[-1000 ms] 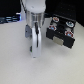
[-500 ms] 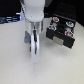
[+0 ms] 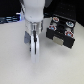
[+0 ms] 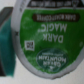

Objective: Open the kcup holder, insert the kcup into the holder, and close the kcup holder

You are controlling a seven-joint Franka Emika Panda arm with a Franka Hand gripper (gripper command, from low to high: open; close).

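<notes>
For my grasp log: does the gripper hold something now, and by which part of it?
It holds the kcup; its green "Dark Magic" lid fills the wrist view. The gripper hangs beside the kcup holder. Which part the jaws grip cannot be told.

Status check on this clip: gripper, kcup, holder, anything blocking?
Gripper shut on kcup, above table. Kcup holder drawer open, pods inside. No obstruction seen.

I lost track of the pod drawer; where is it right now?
In the exterior view, the kcup holder sits on the white table at the exterior view's right, just beside the gripper, its drawer pulled open.
</notes>
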